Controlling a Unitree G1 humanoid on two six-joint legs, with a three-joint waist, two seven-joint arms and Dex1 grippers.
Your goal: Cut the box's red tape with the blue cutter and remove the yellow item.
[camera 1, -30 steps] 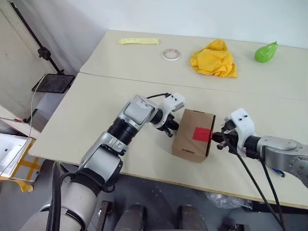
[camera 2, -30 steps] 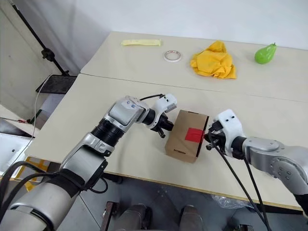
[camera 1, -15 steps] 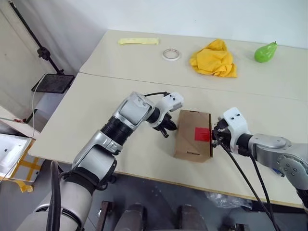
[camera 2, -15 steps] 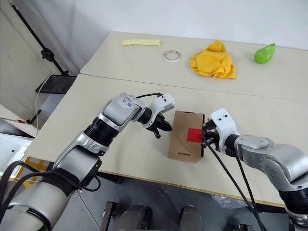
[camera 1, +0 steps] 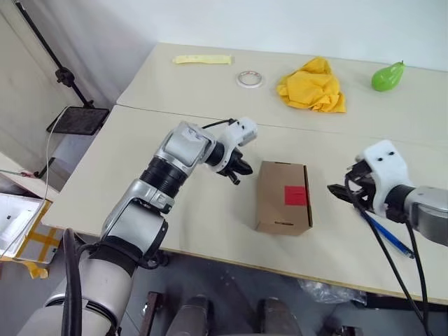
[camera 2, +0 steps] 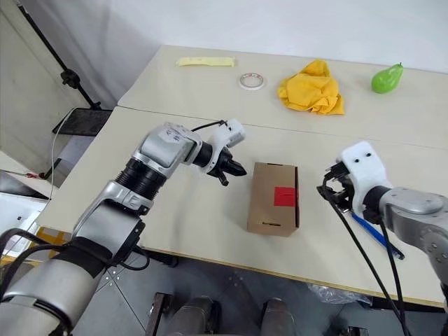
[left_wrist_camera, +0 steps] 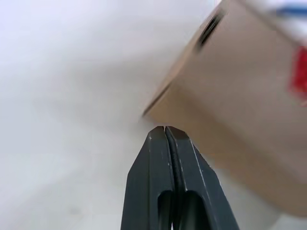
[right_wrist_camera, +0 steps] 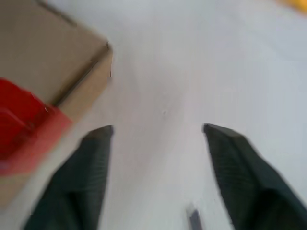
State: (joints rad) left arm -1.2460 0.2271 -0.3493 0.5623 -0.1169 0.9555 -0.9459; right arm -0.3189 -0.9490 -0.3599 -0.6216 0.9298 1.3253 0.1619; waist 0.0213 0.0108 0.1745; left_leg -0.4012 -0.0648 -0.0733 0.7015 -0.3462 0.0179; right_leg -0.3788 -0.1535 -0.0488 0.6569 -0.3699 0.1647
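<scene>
Because the blue cutter (camera 1: 386, 236) is the tool the tape must be cut with, the relation that matters is where it lies from each set of fingers. It is a slim blue stick lying flat on the pale desk (camera 1: 175, 147) at the lower right of the head views, its long axis running diagonally from upper left to lower right, partly hidden behind the right arm. The right gripper (camera 1: 344, 190) hangs just above and to the left of the cutter's upper end, so the right arm is plainly the nearer one. Its two black fingers (right_wrist_camera: 91, 158) stand well apart with bare desk between them, holding nothing. To reach the cutter they would probably have to turn down and back toward the lower right.

The box (camera 1: 283, 197), a small brown carton, sits near the centre of the frame between the two arms, touching neither. The red tape (camera 1: 295, 195) is a small square patch on its upper face, toward the right side, and looks uncut. The left gripper (camera 1: 238, 169) hangs just left of the box, apart from it, its fingers (left_wrist_camera: 165, 163) pressed together and empty. The yellow item cannot be seen, presumably still inside the shut box
</scene>
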